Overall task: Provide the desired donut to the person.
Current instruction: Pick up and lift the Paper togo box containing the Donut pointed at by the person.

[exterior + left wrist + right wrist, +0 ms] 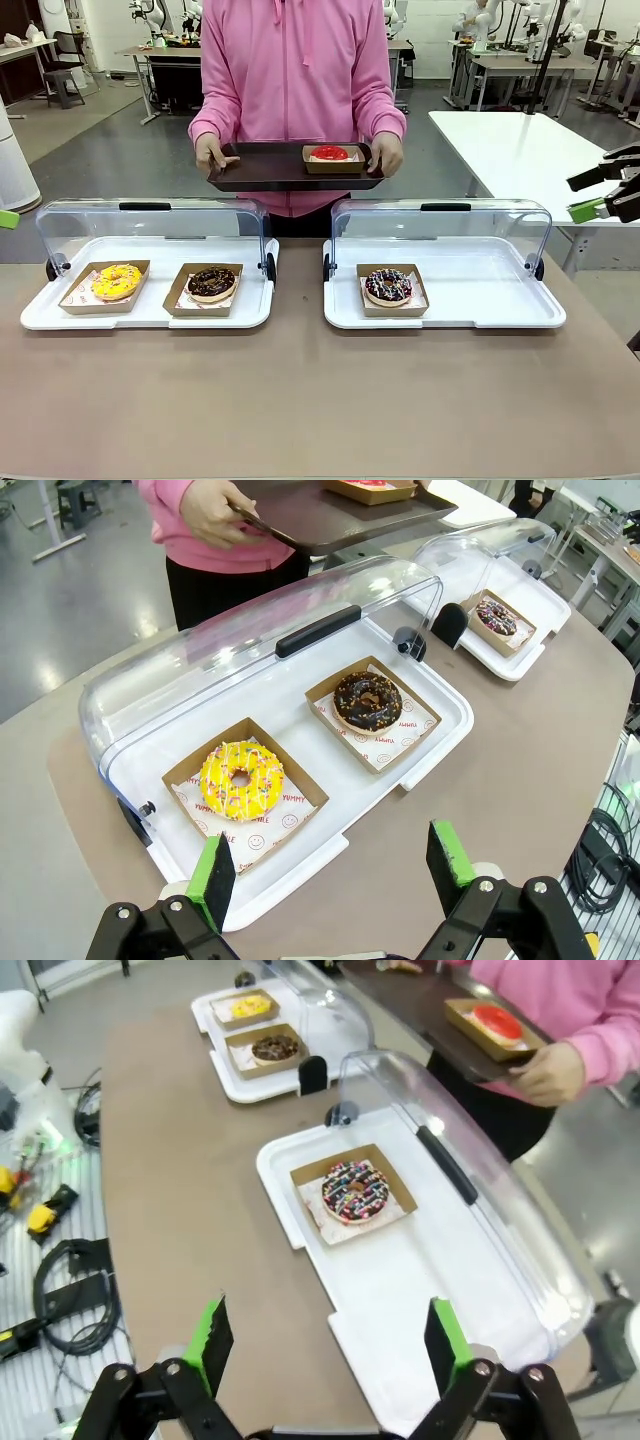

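The person (295, 70) in a pink hoodie stands at the far side and holds a dark brown tray (260, 170) in both hands. A red-glazed donut (329, 154) in a cardboard box rests on it. A yellow donut (116, 281) and a chocolate donut (211, 284) sit in boxes on the left white tray (150, 315). A sprinkled chocolate donut (388, 287) sits on the right white tray (500, 300). My left gripper (330, 865) hovers open, off the left tray's left end. My right gripper (327, 1335) hangs open off the right tray's end, holding nothing.
Both clear lids (150, 225) (440, 225) stand tipped back behind the trays. A white table (520, 150) stands at the right rear. Cables and tools (60, 1270) lie beside the table. Bare brown tabletop (320, 400) stretches in front of the trays.
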Action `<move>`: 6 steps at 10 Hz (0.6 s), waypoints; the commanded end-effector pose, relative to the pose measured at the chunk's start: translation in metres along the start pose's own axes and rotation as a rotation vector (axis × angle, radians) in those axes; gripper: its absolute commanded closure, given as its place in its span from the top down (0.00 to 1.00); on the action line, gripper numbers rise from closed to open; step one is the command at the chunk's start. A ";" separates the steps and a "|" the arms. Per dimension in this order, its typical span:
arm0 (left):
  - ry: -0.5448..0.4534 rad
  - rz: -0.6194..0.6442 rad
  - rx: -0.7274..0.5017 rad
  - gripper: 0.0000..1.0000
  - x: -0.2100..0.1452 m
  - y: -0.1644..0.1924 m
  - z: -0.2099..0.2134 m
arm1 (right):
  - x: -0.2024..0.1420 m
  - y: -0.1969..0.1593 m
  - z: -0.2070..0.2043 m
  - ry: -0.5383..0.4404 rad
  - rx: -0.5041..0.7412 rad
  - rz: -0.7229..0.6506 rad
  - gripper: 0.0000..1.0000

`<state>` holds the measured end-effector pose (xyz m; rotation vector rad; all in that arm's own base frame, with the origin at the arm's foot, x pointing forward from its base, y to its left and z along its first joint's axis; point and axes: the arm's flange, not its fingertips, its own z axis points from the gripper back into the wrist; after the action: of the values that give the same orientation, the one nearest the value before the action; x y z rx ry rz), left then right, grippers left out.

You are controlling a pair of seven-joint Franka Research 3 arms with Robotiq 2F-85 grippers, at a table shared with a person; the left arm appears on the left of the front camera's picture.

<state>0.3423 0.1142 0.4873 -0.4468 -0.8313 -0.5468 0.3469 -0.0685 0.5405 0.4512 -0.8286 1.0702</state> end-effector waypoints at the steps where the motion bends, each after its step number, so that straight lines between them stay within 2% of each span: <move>1: -0.013 -0.018 -0.011 1.00 -0.003 0.004 0.000 | 0.000 0.005 0.000 0.003 -0.046 -0.026 1.00; 3: -0.013 -0.018 -0.011 1.00 -0.003 0.004 0.000 | 0.010 0.006 -0.005 0.057 -0.090 -0.031 1.00; 4: -0.013 -0.018 -0.011 1.00 -0.003 0.004 0.000 | 0.000 0.000 0.005 0.009 -0.033 -0.003 1.00; 6: -0.013 -0.018 -0.011 1.00 -0.003 0.004 0.000 | 0.000 0.000 0.005 0.009 -0.033 -0.003 1.00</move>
<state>0.3424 0.1142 0.4871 -0.4462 -0.8308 -0.5474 0.3461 -0.0698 0.5452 0.4027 -0.8337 1.0456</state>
